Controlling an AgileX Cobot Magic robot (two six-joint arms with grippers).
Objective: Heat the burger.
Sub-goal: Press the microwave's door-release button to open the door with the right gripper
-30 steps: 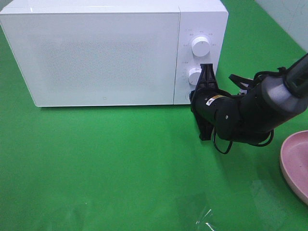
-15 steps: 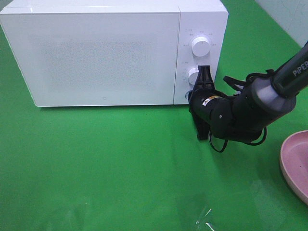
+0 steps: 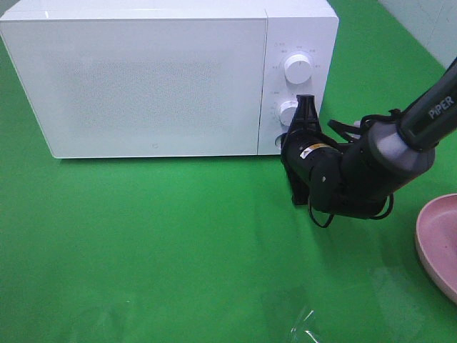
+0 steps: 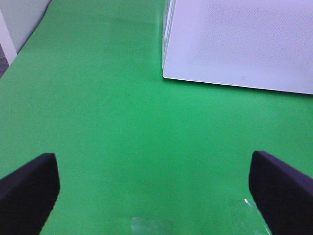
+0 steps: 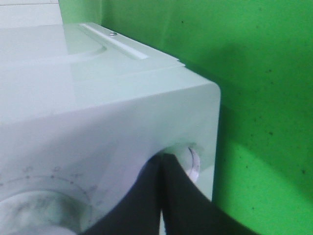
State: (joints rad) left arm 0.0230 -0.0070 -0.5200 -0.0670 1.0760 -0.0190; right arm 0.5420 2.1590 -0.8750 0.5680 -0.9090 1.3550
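The burger is out of view. The white microwave (image 3: 150,78) stands at the back with its door closed. My right gripper (image 3: 284,141) is shut, with nothing in it. Its tips rest against the round button (image 5: 193,164) at the lower corner of the control panel, below the two knobs (image 3: 297,68) (image 3: 288,112). In the right wrist view the shut black fingers (image 5: 166,196) meet in a point right at that button. My left gripper (image 4: 154,196) is out of view, holding nothing.
A pink plate (image 3: 437,243) sits at the right edge of the table, and its visible part holds nothing. A clear plastic wrinkle (image 3: 307,325) lies on the green cloth near the front. A pale wall (image 3: 428,21) borders the far right.
The right arm's body has drawn in closer to the microwave, while the shut gripper tips stay at the panel's lower corner. Nothing else has moved.
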